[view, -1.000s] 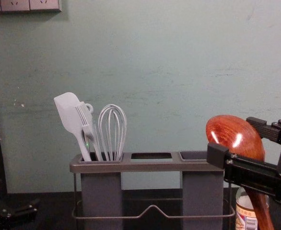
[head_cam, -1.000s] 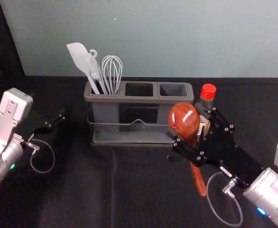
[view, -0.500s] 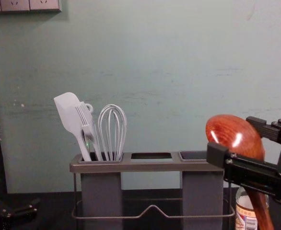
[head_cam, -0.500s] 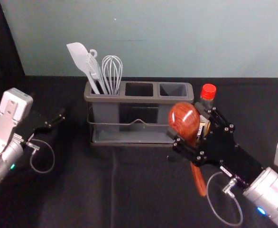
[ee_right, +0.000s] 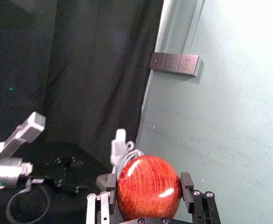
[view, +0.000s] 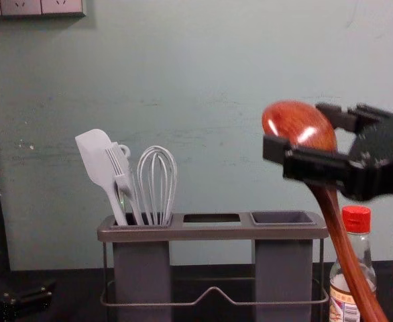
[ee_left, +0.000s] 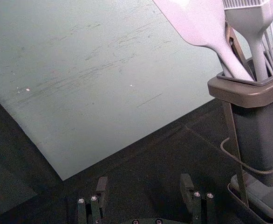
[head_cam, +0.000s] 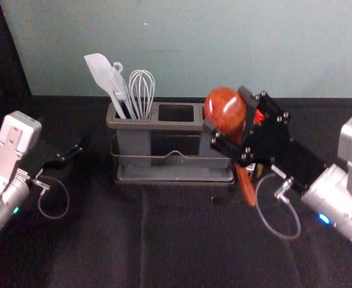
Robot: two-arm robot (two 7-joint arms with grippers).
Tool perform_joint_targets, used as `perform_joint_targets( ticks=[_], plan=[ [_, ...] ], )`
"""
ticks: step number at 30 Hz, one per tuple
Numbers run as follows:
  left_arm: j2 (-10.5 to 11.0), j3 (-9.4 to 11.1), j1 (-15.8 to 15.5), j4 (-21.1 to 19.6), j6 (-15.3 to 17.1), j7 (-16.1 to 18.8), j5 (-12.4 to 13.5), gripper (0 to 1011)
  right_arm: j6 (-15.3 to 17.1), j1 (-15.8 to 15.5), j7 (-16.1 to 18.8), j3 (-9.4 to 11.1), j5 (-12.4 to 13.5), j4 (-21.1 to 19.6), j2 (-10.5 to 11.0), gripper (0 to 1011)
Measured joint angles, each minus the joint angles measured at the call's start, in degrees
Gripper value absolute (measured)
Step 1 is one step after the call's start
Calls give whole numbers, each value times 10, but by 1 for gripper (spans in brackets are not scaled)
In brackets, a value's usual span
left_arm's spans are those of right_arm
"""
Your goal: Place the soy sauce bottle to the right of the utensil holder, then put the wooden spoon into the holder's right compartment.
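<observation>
Right tool (head_cam: 227, 109) held the wooden spoon (view: 300, 124) by its bowl, one finger against each side, at the right end of the utensil holder (view: 213, 233). Bowl sat higher than the holder's rim; in the head view it overlapped the right compartment (view: 284, 217). Spoon was tilted, handle slanting down and away to the right of the holder, passing in front of the soy sauce bottle (view: 364, 255); can't tell if handle and bottle touched. Bottle stood upright just beside the holder on its right, red cap (view: 356, 219) on. Left compartment of the holder had a spatula (view: 96, 157), a brush (view: 123, 181) and a whisk (view: 157, 181), all heads up. Left tool (head_cam: 72, 150) was parked left of the holder, spread wide. Black cloth (head_cam: 104, 240) covered the bench around the holder.
</observation>
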Motion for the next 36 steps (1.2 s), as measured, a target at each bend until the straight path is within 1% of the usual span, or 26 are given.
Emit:
perform_joint_targets(
  ticks=[2,3,7,8,9,10,14,15,17,18,19,20,23,24,25,26,27,28,32,33,34,35,36],
  plan=[
    [0,0,0,0,0,0,0,1000,2,14,1,-2,4,7,-1,838],
    [0,0,0,0,0,0,0,1000,5,29,3,-4,8,14,-1,838],
    [0,0,0,0,0,0,0,1000,7,58,5,-8,14,30,-3,838],
    [0,0,0,0,0,0,0,1000,6,72,6,-10,17,39,-5,838],
    [0,0,0,0,0,0,0,1000,4,78,7,-11,19,44,-6,838],
    [0,0,0,0,0,0,0,1000,0,92,8,-13,20,53,-7,838],
    [0,0,0,0,0,0,0,1000,-8,120,9,-21,21,73,-10,838],
    [0,0,0,0,0,0,0,1000,-12,133,10,-25,21,81,-12,837],
    [0,0,0,0,0,0,0,1000,-17,147,11,-29,21,93,-15,838],
    [0,0,0,0,0,0,0,1000,-23,160,11,-33,22,105,-18,837],
    [0,0,0,0,0,0,0,1000,-27,167,11,-35,21,111,-19,838],
    [0,0,0,0,0,0,0,1000,-37,177,11,-39,21,123,-22,838],
    [0,0,0,0,0,0,0,1000,-56,193,9,-44,20,143,-27,838],
    [0,0,0,0,0,0,0,1000,-71,203,8,-47,19,159,-31,838],
    [0,0,0,0,0,0,0,1000,-71,203,8,-47,19,159,-31,838],
    [0,0,0,0,0,0,0,1000,-87,212,4,-50,19,174,-36,838],
    [0,0,0,0,0,0,0,1000,-94,216,3,-50,19,183,-38,838],
    [0,0,0,0,0,0,0,1000,-117,226,-4,-54,18,203,-45,838],
    [0,0,0,0,0,0,0,1000,-147,237,-10,-59,16,230,-52,837],
    [0,0,0,0,0,0,0,1000,-165,242,-14,-60,14,244,-58,838],
    [0,0,0,0,0,0,0,1000,-175,244,-17,-60,12,251,-61,838],
    [0,0,0,0,0,0,0,1000,-197,247,-21,-60,10,264,-67,838],
    [0,0,0,0,0,0,0,1000,-207,248,-24,-60,8,271,-70,838]
  ],
)
